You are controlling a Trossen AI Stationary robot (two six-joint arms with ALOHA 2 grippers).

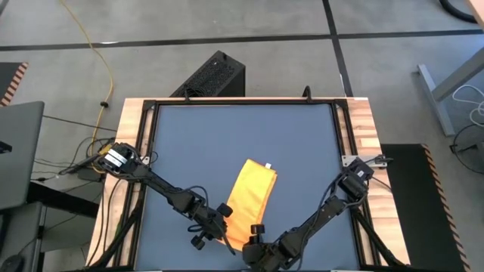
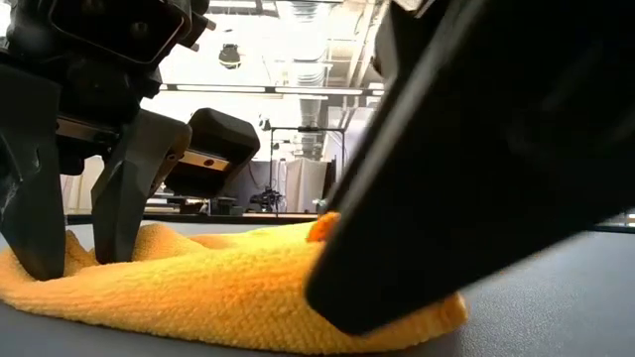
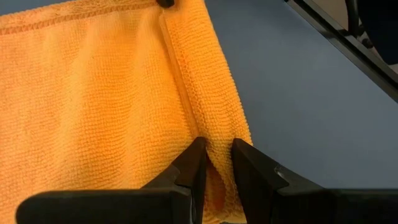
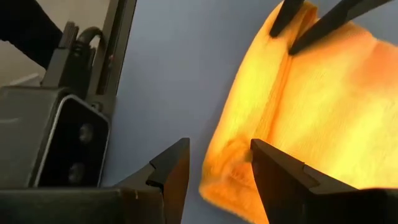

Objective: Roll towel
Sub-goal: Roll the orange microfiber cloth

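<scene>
Hands (image 1: 224, 224) (image 1: 255, 236) low at towel (image 1: 253, 193) end

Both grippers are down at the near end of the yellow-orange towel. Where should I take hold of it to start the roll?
Grip the near short edge of the folded yellow-orange microfibre towel, coming from above. It lies flat and long, its tagged end pointing away, so it rolls away from the arms. The left gripper already pinches the stitched hem at one near corner; the right gripper straddles the other, jaws open.

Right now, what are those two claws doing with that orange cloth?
Left gripper pinching towel edge at near end. Right gripper open, straddling the neighbouring corner. Towel folded flat, near edge just turned over. Nothing in the way.
</scene>
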